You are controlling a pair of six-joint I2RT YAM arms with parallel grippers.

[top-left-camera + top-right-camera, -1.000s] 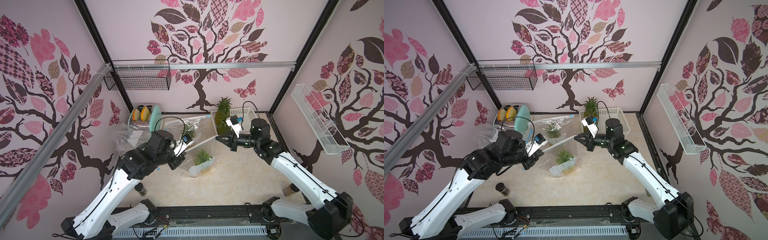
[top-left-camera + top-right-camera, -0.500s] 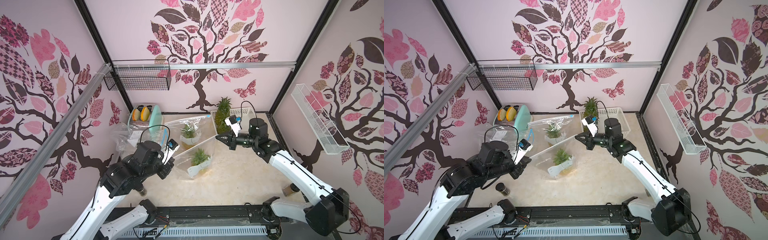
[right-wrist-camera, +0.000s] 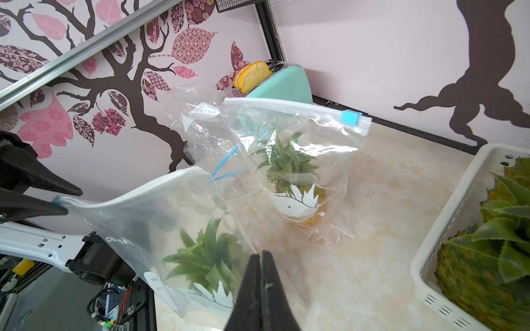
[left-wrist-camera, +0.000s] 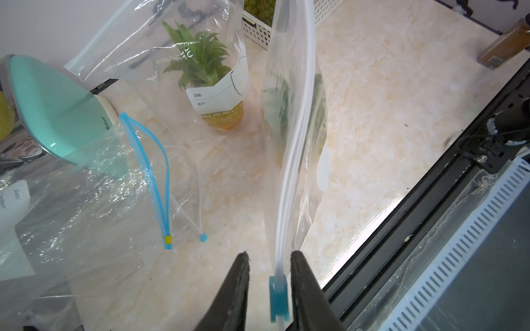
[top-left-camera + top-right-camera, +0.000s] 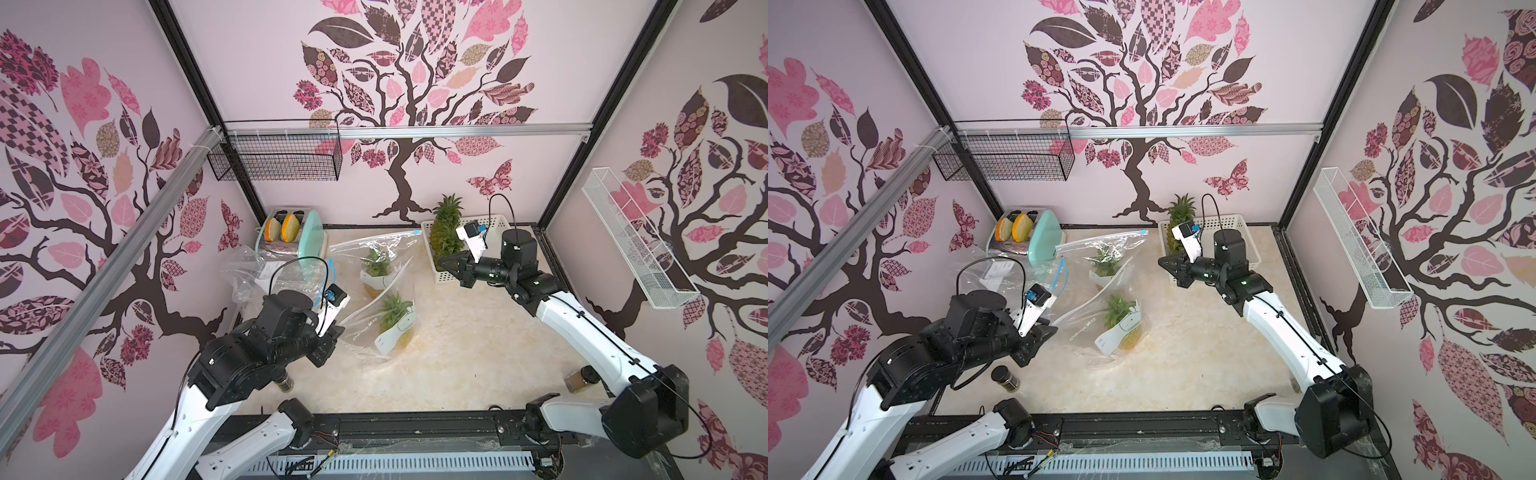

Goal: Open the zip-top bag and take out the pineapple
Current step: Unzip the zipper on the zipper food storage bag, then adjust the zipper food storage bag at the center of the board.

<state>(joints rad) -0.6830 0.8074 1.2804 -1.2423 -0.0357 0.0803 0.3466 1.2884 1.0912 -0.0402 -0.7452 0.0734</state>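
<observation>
So the zip-top bag (image 5: 362, 332) is sitting around the middle of the surface (image 5: 478, 349), kinda slumped. The pineapple (image 5: 395, 318) is inside it with its leaves up.

The bag's zip strip runs from the left end effector (image 4: 271, 256) away toward the back of the cell. The blue slider (image 4: 277, 298) is right between that end effector's fingers. It's snug against one finger with a clear gap to the other, so the jaws are partly apart and not clamping it.

The right end effector (image 3: 261, 253) is over by the white basket (image 5: 492, 222). In both top views it's just off the far end of the bag's top edge, not touching as far as I can see. Its jaws look pressed together with nothing pinched in them. From its wrist camera the bagged pineapple is close in front of the tips.

There's also a second bag (image 5: 376, 249) behind the first one, near the toaster (image 5: 309, 239), and a big pineapple (image 5: 446, 224) in the basket.
</observation>
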